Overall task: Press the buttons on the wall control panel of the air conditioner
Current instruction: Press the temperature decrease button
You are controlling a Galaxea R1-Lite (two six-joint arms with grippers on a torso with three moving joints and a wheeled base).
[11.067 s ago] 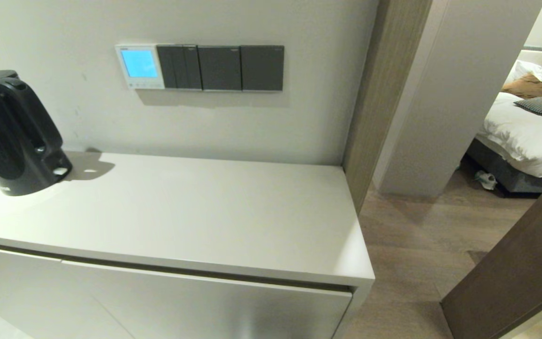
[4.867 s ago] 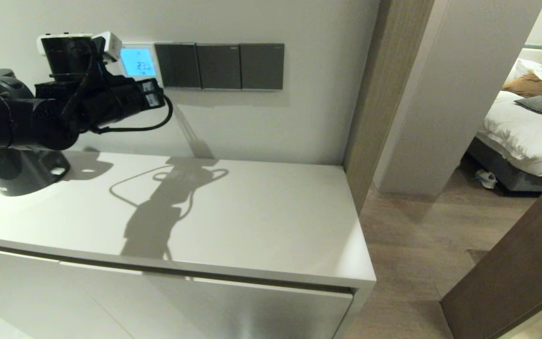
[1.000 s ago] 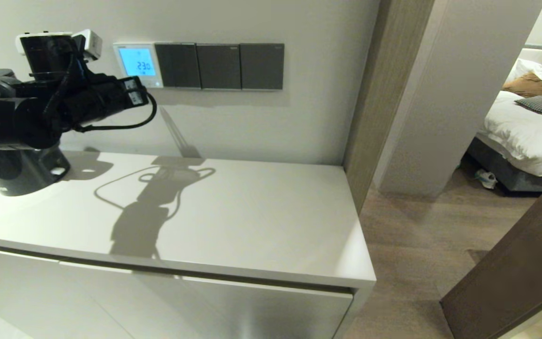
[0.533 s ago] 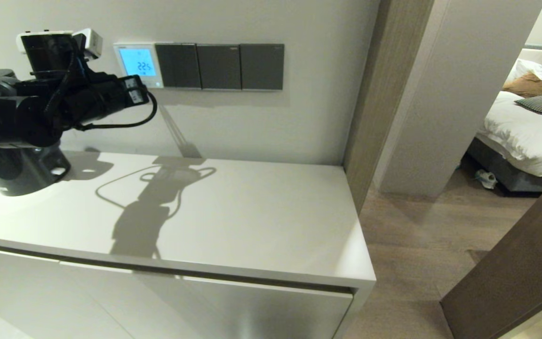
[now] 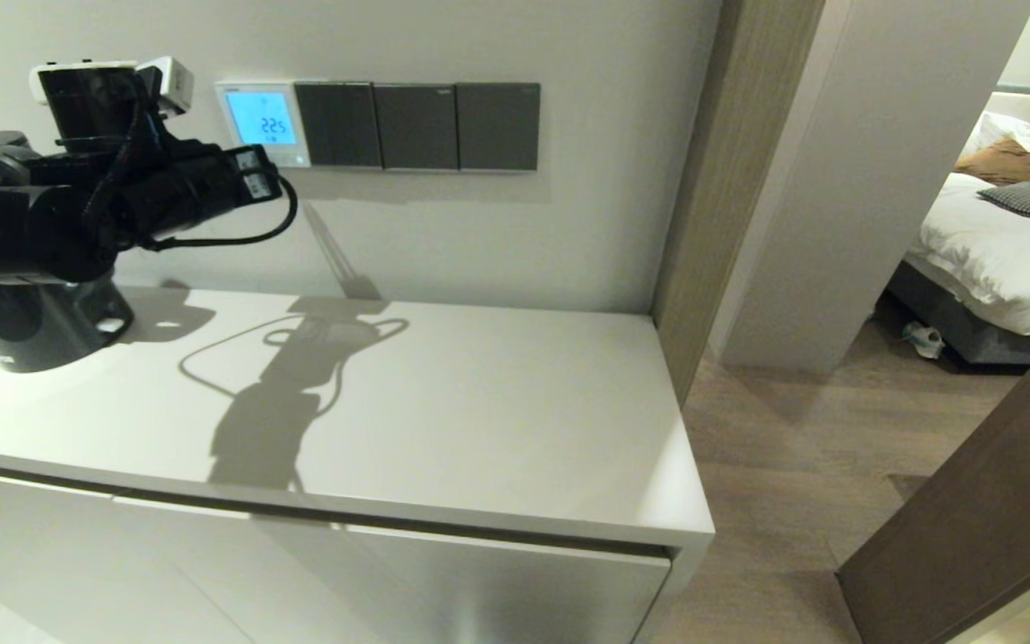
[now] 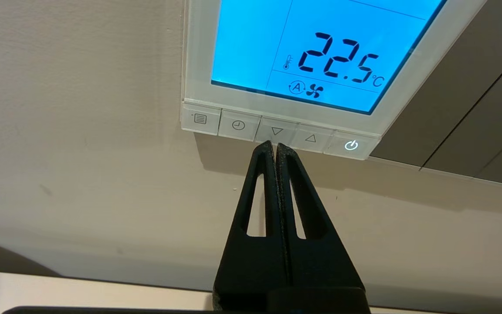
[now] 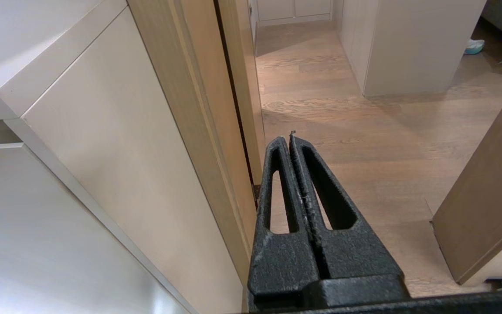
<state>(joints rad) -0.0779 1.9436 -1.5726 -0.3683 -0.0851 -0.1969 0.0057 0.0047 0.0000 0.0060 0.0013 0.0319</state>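
Note:
The white wall control panel point(image 5: 260, 121) has a lit blue display reading 22.5 °C point(image 6: 334, 56). Below the display runs a row of buttons: menu point(image 6: 200, 118), clock point(image 6: 238, 125), down arrow point(image 6: 277, 131), up arrow point(image 6: 310, 138) and a lit power button point(image 6: 351, 145). My left gripper point(image 6: 275, 146) is shut and empty. Its tips sit at the lower edge of the down arrow button. In the head view the left arm point(image 5: 122, 192) reaches to just below and left of the panel. My right gripper point(image 7: 289, 138) is shut and empty, parked low beside the cabinet.
Three dark switch plates point(image 5: 417, 125) adjoin the panel on its right. A black kettle point(image 5: 32, 331) stands on the white counter point(image 5: 479, 402) under my left arm. A wooden door frame point(image 5: 712, 179) and a brown door point(image 5: 971, 519) are at right.
The display has dropped from 23.0 to 22.5 within the last second. The left arm has risen and come into the head view, and has barely moved within the last second.

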